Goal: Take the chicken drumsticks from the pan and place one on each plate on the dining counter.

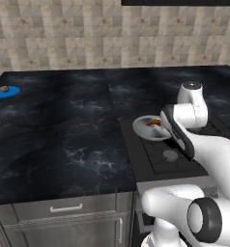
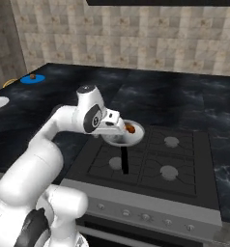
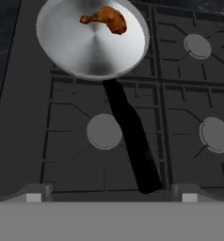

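Grey pan (image 3: pixel 92 44) w/ one drumstick (image 3: pixel 107 20) on stove (image 3: pixel 180 108), fingers (image 3: pixel 111 195) apart above handle, empty

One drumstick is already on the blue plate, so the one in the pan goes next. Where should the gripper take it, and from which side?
Probably best across the thick meaty end of the drumstick, coming straight down from above. It lies flat near the pan's far rim, thin bone end pointing away from the meat, so the low wall hinders a sideways approach. The gripper is open, over the stove nearer the handle.

White rounded arm (image 2: pixel 44 144), dark joint bands
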### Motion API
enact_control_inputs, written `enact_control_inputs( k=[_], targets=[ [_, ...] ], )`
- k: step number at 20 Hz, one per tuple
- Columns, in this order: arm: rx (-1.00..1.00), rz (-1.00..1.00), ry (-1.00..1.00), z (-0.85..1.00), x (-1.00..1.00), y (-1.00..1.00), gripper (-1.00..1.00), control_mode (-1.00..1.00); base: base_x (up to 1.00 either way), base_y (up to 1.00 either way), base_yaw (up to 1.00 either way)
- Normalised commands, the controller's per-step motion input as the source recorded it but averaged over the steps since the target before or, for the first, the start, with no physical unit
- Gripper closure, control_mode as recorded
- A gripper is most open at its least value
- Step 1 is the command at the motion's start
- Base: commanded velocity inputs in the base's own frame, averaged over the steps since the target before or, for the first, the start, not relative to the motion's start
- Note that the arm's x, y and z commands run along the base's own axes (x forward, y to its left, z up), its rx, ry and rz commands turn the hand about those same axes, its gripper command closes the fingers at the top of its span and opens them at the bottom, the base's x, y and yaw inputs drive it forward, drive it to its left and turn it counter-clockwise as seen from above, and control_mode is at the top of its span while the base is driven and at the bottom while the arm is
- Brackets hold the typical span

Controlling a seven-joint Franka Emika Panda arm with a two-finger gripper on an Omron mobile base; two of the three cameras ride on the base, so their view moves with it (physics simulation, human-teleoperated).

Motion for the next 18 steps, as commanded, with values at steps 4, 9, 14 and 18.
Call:
enact_control_inputs(
  k=[4,9,14,18],
  targets=[
    [0.0,0.25,0.01,-0.15,0.9,-0.38,-1.0,-1.0,0.0,0.0,0.0],
    [0.0,0.25,0.01,-0.07,0.88,-0.25,-1.0,-1.0,0.0,0.0,0.0],
    [0.0,0.2,0.09,-0.11,0.88,-0.06,-1.0,-1.0,0.0,0.0,0.0],
    [0.0,0.14,0.15,-0.21,0.88,0.0,-1.0,-1.0,0.0,0.0,0.0]
  ],
)
